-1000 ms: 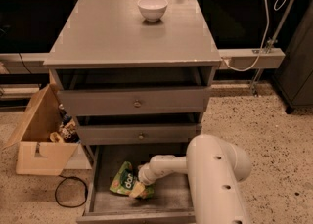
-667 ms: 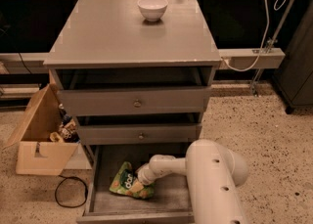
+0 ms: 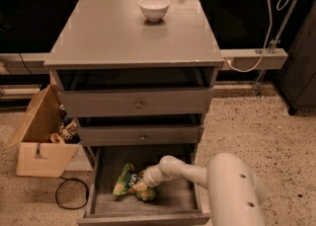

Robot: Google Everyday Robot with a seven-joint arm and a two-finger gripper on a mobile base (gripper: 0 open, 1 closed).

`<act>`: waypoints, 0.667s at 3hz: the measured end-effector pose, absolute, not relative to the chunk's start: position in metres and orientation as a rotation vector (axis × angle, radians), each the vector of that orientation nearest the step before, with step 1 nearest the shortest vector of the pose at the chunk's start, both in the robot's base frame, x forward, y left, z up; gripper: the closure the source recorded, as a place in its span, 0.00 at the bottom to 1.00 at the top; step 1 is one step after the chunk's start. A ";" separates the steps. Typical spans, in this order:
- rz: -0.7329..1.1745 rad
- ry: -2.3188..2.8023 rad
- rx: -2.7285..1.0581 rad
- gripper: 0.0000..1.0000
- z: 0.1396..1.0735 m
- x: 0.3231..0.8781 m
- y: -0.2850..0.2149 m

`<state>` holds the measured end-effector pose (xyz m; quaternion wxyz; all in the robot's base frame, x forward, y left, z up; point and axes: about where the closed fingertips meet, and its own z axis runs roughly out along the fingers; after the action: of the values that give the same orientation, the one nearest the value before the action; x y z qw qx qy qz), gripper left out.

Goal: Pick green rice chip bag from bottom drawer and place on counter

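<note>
The white arm's gripper (image 3: 147,177) reaches into the open grey wooden bottom drawer (image 3: 170,199). It seemingly touches the crumpled light-green foil chip bag (image 3: 126,183) at its 3 o'clock; whether it grips, I cannot tell.

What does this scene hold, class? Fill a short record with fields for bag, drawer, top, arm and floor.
Bag: green chip bag lying in the bottom drawer
Drawer: pulled open
Top: counter carries a white bowl near the back
Arm: end effector down in the drawer, at the bag's right side
Floor: cardboard box left of the drawer
</note>
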<state>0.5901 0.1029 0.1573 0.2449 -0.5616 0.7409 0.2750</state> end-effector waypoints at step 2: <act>1.009 1.504 -1.462 1.00 0.330 0.522 0.083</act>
<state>0.5220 0.0835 0.3301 0.3959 -0.5769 0.5934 0.3979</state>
